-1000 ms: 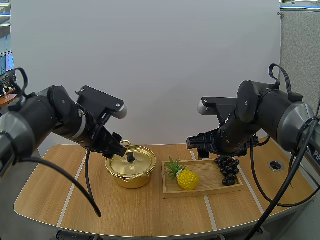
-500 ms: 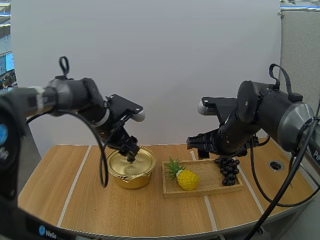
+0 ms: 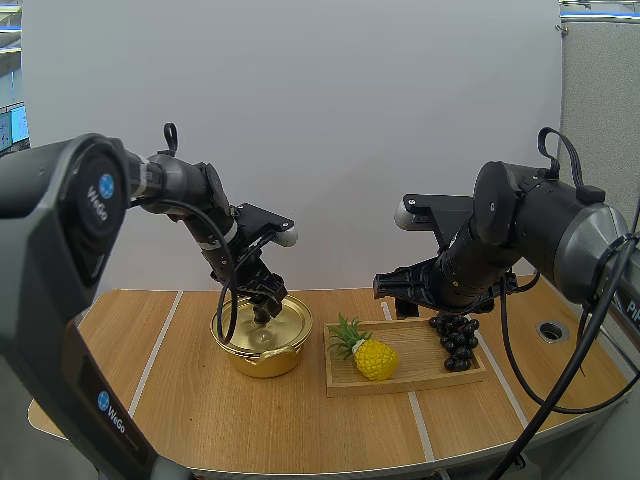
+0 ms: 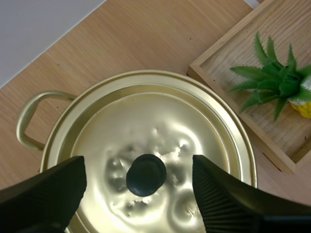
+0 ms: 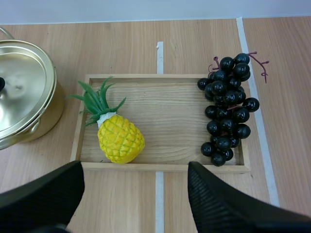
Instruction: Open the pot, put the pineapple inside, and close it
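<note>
The left gripper (image 3: 265, 300) is held just above the golden pot (image 3: 262, 352), which stands on the wooden table (image 3: 300, 420). Its two black fingers (image 4: 43, 194) are kept apart, one on each side of the black knob (image 4: 146, 174) of the lid (image 4: 160, 111), and the knob is not pinched. The lid is seated on the pot, so the pot is shut. One looped handle (image 4: 26, 116) of the pot is seen beside the left finger.

Just beside the pot, a wooden tray (image 5: 165, 80) is placed. The pineapple (image 5: 120, 138) is lying on its side in the tray, at the end near the pot, with its green leaves turned toward the pot. At the other end of the tray a bunch of dark grapes (image 5: 226, 111) is laid, and part of the bunch reaches over the rim. The pineapple and the grapes are well apart.

The right gripper (image 5: 135, 170) is held above the near edge of the tray, with its fingers spread and nothing between them. White tape lines (image 5: 159, 58) are seen on the table.
</note>
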You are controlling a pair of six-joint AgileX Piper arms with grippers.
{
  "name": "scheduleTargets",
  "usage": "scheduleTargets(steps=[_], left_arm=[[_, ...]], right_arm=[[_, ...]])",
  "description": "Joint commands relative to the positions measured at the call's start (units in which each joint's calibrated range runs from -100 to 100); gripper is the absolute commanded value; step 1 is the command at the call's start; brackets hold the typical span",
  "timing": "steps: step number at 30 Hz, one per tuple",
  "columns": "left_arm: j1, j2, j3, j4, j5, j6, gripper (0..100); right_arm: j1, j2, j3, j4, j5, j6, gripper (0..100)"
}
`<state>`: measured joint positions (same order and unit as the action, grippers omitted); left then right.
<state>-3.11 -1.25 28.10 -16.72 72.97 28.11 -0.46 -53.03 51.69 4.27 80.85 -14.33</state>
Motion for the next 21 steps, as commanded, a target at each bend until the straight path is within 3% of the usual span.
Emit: scheduleTargets(steps=[1,12,16,20,21], left_arm=[[-0.27,3.88,-2.7,0.2,0.16,-0.49,100],[-0.27,5.75,-3.04,0.24,3.12,-0.75,97],[-0.27,5.75,-3.04,0.24,4.77,-0.83,46],[-0.27,5.75,-3.04,0.24,6.82,-0.83,3],[-0.27,5.75,-3.04,0.24,7.64,-0.73,0]], right_arm=[[-0.17,-0.16,-0.42,0.13,0.4,-0.26,100],[-0.17,-0.16,-0.42,0.13,0.4,-0.26,100],[-0.17,-0.16,-0.42,0.13,0.4,-0.26,100],[-0.17,-0.16,-0.42,0.13,0.4,-0.26,100],[-0.17,-0.16,-0.42,0.13,0.4,-0.26,100]])
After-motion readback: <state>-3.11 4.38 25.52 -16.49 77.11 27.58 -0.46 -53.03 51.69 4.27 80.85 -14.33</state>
